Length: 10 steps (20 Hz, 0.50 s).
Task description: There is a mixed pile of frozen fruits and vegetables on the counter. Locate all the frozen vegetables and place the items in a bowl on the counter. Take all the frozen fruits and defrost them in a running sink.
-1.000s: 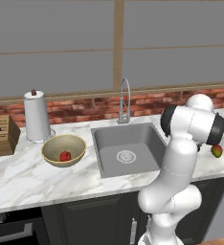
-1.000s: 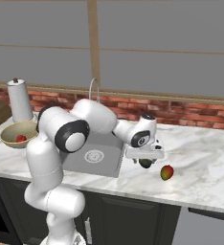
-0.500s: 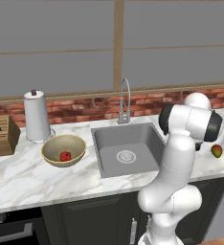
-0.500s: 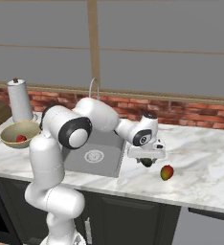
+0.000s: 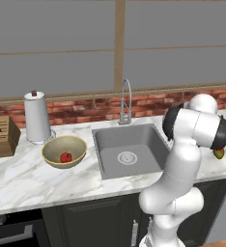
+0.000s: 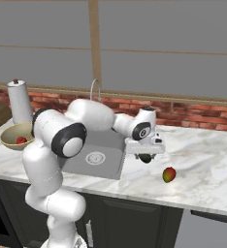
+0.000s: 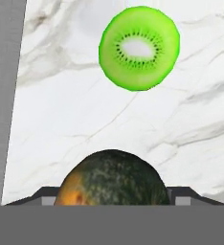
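Observation:
My gripper (image 6: 145, 155) hangs just above the counter (image 6: 202, 164) right of the sink (image 6: 97, 150), shut on the dark green vegetable (image 7: 113, 174), which bulges between the fingertips low in the hand view. Beyond it on the marble lies the bright lime-green fruit (image 7: 139, 48), cut face showing. The red-yellow-green fruit (image 6: 169, 174) rests on the counter to the right of the gripper, also at the far right of the left base view (image 5: 218, 153). The tan bowl (image 5: 64, 147) stands left of the sink and holds the red vegetable (image 5: 65, 157).
A thin arched faucet (image 5: 126, 101) rises behind the basin. A paper towel roll (image 5: 37, 120) and a wooden knife block (image 5: 1, 135) stand behind and left of the bowl. A brick backsplash runs along the rear of the counter. My own arm blocks much of the right counter in the left base view.
The gripper has risen very slightly with the dark green vegetable still in it, and the arm's upper links have shifted a little. The fruits and the bowl have not moved.

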Available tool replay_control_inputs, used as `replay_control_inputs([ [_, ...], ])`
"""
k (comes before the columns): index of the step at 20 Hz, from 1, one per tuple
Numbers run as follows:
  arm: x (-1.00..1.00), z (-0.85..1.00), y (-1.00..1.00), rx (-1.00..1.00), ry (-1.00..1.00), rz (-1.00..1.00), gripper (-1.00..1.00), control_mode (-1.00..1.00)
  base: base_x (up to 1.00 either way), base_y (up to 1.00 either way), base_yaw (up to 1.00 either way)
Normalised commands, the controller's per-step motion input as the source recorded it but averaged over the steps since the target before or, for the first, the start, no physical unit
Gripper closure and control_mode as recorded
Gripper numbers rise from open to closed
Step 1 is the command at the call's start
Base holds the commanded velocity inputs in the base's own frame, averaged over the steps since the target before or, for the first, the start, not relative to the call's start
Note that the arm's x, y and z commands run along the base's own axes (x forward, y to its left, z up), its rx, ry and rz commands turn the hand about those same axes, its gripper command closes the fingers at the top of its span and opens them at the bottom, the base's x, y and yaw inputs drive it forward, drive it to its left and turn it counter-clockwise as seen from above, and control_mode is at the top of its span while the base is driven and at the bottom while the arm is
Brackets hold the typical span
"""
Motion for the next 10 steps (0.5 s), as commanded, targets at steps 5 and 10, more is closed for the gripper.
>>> replay_control_inputs([
  [5, -0.76, 1.00, 0.77, -0.16, -0.18, 0.07, 1.00, -1.00, 0.00, 0.00, 0.00],
  [10, -0.99, 1.00, 0.85, -0.08, -0.17, 0.10, 1.00, -1.00, 0.00, 0.00, 0.00],
])
